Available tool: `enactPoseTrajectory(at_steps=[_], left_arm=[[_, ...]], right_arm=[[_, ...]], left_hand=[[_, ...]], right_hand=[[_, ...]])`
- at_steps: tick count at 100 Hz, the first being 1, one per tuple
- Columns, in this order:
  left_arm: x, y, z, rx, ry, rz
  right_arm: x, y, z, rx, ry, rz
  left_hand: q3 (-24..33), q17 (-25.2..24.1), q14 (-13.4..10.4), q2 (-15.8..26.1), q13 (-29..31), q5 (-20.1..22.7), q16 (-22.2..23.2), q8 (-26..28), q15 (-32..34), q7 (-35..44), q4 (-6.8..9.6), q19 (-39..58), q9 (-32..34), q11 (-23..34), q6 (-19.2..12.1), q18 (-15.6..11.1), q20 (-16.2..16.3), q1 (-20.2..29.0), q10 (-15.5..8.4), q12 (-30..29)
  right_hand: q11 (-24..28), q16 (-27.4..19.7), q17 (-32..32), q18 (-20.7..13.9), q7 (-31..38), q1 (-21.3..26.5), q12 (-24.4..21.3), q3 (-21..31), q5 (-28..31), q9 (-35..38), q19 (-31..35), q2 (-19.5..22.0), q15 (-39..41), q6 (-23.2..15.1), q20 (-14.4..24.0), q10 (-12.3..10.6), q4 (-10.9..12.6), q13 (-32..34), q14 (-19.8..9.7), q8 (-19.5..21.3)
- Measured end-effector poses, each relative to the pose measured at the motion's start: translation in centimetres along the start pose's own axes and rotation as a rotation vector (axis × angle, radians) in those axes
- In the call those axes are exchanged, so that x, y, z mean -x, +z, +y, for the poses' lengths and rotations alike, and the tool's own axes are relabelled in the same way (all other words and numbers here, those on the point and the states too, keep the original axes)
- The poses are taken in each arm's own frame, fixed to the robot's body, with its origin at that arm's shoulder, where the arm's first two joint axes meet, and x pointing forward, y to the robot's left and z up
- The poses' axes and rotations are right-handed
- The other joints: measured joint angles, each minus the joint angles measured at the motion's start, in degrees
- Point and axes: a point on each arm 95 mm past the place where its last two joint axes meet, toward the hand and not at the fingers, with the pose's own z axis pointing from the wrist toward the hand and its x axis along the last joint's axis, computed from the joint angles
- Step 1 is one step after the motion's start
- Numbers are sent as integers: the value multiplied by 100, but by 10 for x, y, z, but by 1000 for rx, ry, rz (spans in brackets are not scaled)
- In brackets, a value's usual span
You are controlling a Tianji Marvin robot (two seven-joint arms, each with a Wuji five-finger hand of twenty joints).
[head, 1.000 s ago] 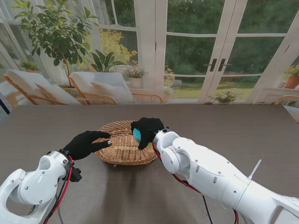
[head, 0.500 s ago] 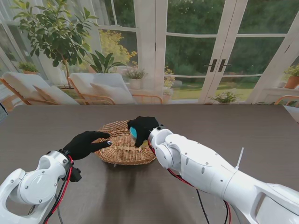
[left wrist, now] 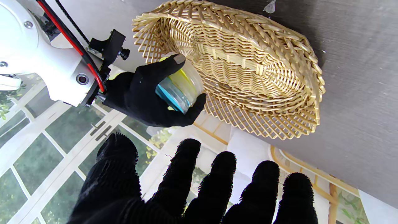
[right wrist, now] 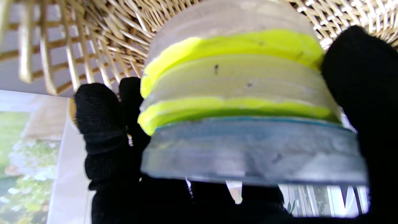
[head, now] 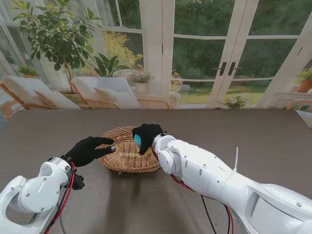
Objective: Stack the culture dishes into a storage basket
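Note:
My right hand is shut on a stack of culture dishes, clear with yellow-green and blue layers, and holds it over the right part of the wicker basket. In the right wrist view the stack of culture dishes fills the frame, with the basket weave close behind it. My left hand hovers by the basket's left rim, fingers spread and holding nothing. In the left wrist view my left hand hangs beside the basket, apart from my right hand.
The basket sits near the middle of a dark grey table. My right arm stretches across the table's right half. Beyond the far edge stand garden chairs, plants and glass doors.
My right hand has carried the dish stack slightly leftward and farther over the basket. The left hand has stayed in place.

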Motion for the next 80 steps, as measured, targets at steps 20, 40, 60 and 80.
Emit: enactPoseTrajectory(at_steps=[20,40,60,80], left_arm=[[1,-1,-1,-4,5,-7],[2,-1,0,-3,1,-11],[3,-2,-1,-5,-2,-14],[4,-2,-1,-6,-4,-14]], right_arm=[[-1,5,-8,-21,-6,5],[1,9,-16,-50,-13,4],[0,10,-21,-65,-34,16],[0,10,-23,-81,-53,28]], left_hand=[[0,0,0,0,0,0,0,0,0,0,0,0,0,0,0,0,0,0,4,0],[0,0,0,0,0,0,0,0,0,0,0,0,0,0,0,0,0,0,6,0],[0,0,0,0,0,0,0,0,0,0,0,0,0,0,0,0,0,0,7,0],[0,0,0,0,0,0,0,0,0,0,0,0,0,0,0,0,1,0,7,0]], right_hand=[[0,0,0,0,12,0,0,0,0,0,0,0,0,0,0,0,0,0,0,0],[0,-2,0,0,15,-2,1,0,0,0,-28,0,0,0,0,0,0,0,0,0],[0,-111,-37,-34,16,-6,5,2,-105,-141,-472,93,-4,-2,0,1,251,-201,-22,167],[1,-158,-110,-213,-164,-10,8,8,-255,-366,-590,315,-5,-2,98,-4,486,-485,-104,605]])
